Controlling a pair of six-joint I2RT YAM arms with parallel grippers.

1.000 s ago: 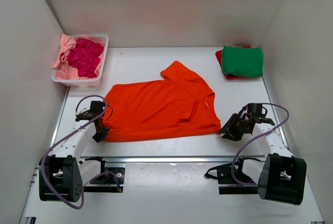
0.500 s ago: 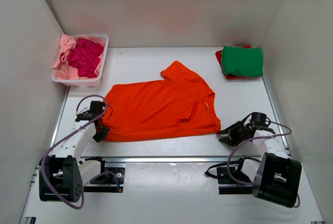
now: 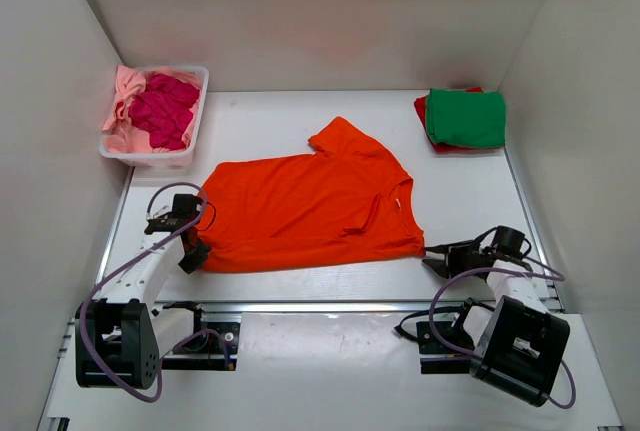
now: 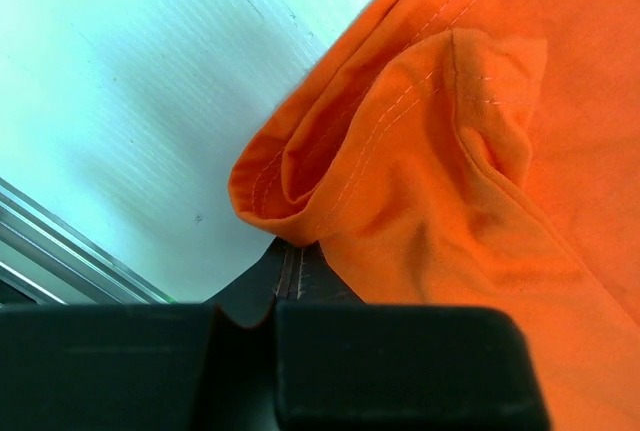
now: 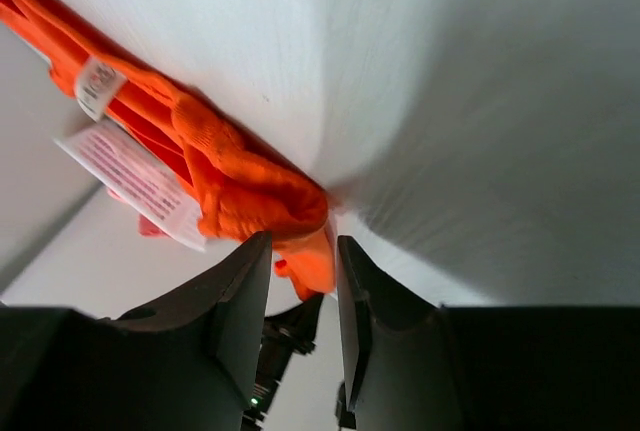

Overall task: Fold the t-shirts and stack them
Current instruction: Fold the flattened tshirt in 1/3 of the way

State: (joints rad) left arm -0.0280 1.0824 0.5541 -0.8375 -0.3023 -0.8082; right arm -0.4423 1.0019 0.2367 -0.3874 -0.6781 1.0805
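Note:
The bright orange t-shirt [image 3: 310, 206] lies spread flat in the middle of the table, collar toward the right. My left gripper [image 3: 195, 254] is at its lower left corner, shut on the bunched hem [image 4: 290, 191], with the closed fingertips [image 4: 285, 251] right under the fold. My right gripper [image 3: 432, 259] lies low at the lower right corner. In the right wrist view its jaws [image 5: 305, 246] stand apart, and the orange corner [image 5: 250, 201] hangs between the fingertips. A white care label [image 5: 130, 176] shows on that edge.
A folded green t-shirt [image 3: 466, 118] lies on a red one [image 3: 420, 111] at the back right. A white basket [image 3: 150, 158] at the back left holds a magenta shirt [image 3: 165, 111] and a light pink one [image 3: 120, 91]. White walls close in three sides.
My right arm has dropped lower and swung its wrist out to the right, with the fingers now level at the shirt's lower right corner. The left arm and shirt have not moved.

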